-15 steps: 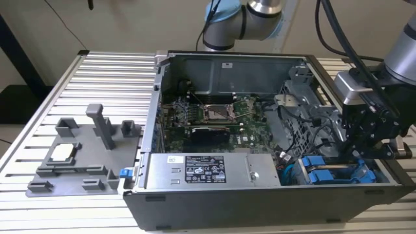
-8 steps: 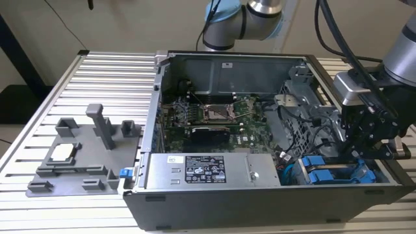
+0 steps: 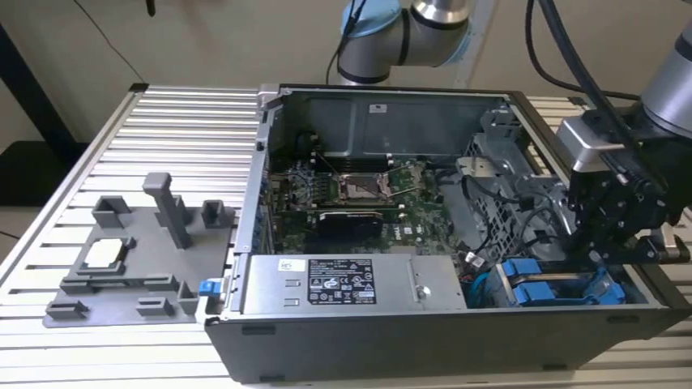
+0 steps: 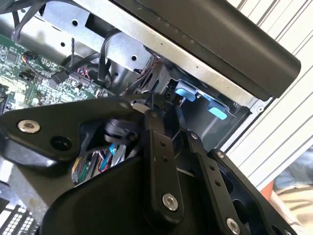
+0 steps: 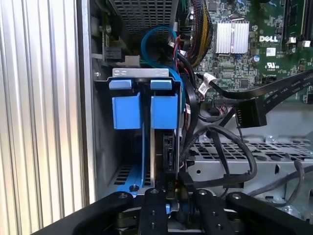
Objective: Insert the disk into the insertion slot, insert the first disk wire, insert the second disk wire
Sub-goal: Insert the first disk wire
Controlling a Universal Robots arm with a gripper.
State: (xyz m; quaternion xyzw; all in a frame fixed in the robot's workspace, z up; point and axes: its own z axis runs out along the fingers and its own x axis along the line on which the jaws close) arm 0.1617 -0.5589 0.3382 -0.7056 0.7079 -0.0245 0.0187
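The disk (image 5: 168,147) stands on edge in the insertion slot (image 5: 100,147) of the grey drive cage, its blue carrier front (image 5: 164,110) beside a second blue-fronted carrier (image 5: 126,108). In the exterior view both blue fronts (image 3: 536,289) sit at the case's near right corner. My black gripper (image 3: 605,251) hangs low inside the case just above them. In the first wrist view the gripper (image 5: 171,193) sits right at the disk's connector edge, with a black disk wire (image 5: 185,172) running up to it. In the second wrist view the gripper (image 4: 159,100) points at the blue tabs (image 4: 186,91).
A loose black flat connector (image 5: 250,115) and several black cables lie over the perforated cage (image 5: 254,152). A blue cable (image 5: 149,36) loops behind the carriers. The silver power-supply box (image 3: 340,284) fills the case's front. A grey fixture (image 3: 130,259) rests on the slatted table (image 3: 162,138).
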